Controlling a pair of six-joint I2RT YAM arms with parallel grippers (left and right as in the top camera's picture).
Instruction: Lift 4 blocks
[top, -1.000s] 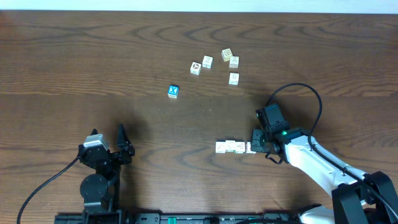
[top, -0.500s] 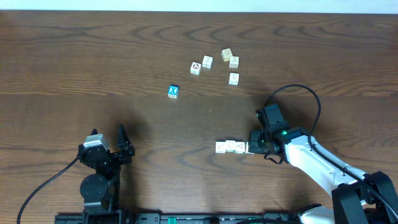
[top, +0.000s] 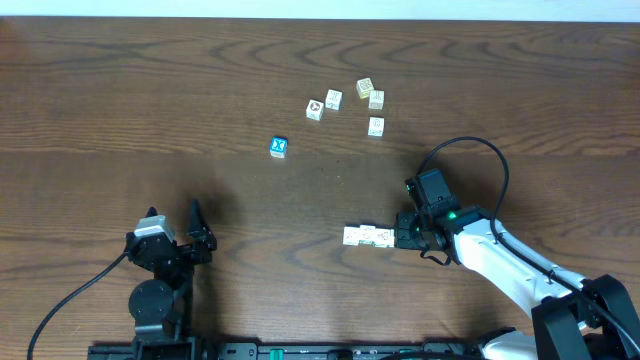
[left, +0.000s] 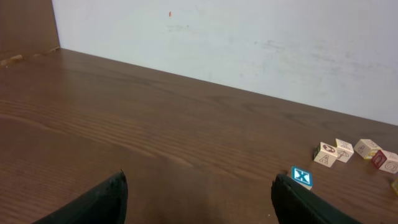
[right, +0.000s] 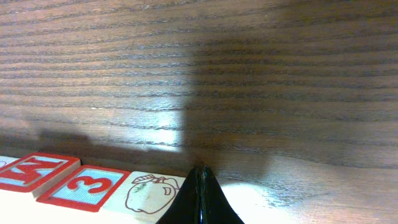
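Blocks (top: 367, 236) have slid left, so we judge the right pincer (top: 404, 238), fully closed and empty, is nudging them; left pincer (left: 198, 196) gapes idle.

A dark wood-grain table (top: 150, 90) is seen filling the overhead view — a white wall (left: 249, 43) is met at its 12 o'clock edge, faintly scuffed.

X on blue cube (left: 301, 177), 3 on red-framed block (right: 85, 185) (M beside it)
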